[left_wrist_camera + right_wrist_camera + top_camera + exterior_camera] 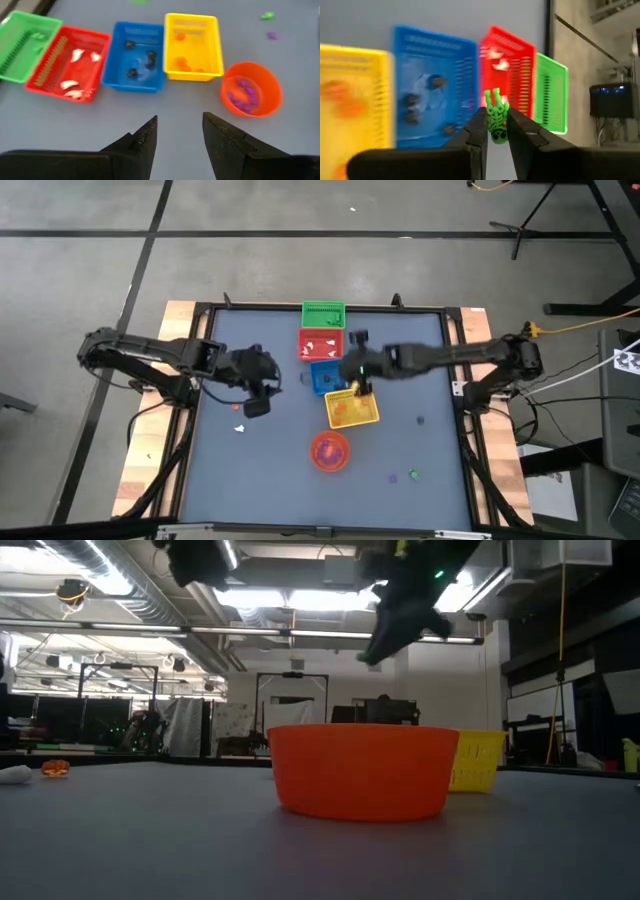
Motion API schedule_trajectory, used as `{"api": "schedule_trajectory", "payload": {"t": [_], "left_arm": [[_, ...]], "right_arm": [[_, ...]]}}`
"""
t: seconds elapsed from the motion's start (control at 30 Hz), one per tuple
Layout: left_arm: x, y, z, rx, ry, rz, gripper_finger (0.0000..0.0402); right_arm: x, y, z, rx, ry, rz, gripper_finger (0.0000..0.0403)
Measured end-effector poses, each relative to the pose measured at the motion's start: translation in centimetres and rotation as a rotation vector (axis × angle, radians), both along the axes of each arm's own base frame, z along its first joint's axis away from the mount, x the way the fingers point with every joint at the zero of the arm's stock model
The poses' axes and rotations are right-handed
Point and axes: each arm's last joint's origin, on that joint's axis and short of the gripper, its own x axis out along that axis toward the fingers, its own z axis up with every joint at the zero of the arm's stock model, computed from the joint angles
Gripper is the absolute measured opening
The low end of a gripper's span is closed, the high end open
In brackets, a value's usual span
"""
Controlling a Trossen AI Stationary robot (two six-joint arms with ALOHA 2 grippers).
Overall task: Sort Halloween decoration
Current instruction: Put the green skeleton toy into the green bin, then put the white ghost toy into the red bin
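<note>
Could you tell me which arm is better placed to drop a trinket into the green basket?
Right: its gripper already pinches a green trinket near the green basket; the left gripper is open, empty.

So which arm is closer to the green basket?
The right. Its tool is over the blue basket, holding a green trinket, not far from the green basket. The left tool hangs open farther away, left of the baskets.

The four baskets, green [25,45], red [70,62], blue [135,57] and yellow [194,45], are looking like thin moulded plastic with slotted walls, faintly glossy. The orange bowl [362,772] is showing as smooth, satiny plastic. The table top [290,480] is appearing matt grey-blue, edged by pale raw wood [150,460]. The green skeleton trinket [496,120] is shining like plastic between matt black fingers [476,132].
</note>
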Motion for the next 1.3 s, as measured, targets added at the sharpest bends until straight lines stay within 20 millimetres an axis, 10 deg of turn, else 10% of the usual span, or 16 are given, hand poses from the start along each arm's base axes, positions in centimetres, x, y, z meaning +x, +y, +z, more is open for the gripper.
{"api": "schedule_trajectory", "payload": {"t": [0.57,0.9,1.3], "left_arm": [[-0.3,-2.7,0.1,0.004,-0.033,-0.006,0.0141],[-1.3,-3.1,-0.6,-0.082,0.069,0.087,0.0141],[-3.7,-5.6,-4.6,-0.121,0.277,0.136,0.0141]], "right_arm": [[1.9,-16.9,-3.1,0.147,-0.303,-0.065,0.0057],[2.6,-18.5,-6.9,0.159,-0.225,-0.123,0.0063],[2.7,-18.6,-7.6,0.161,-0.209,-0.13,0.0161]]}}
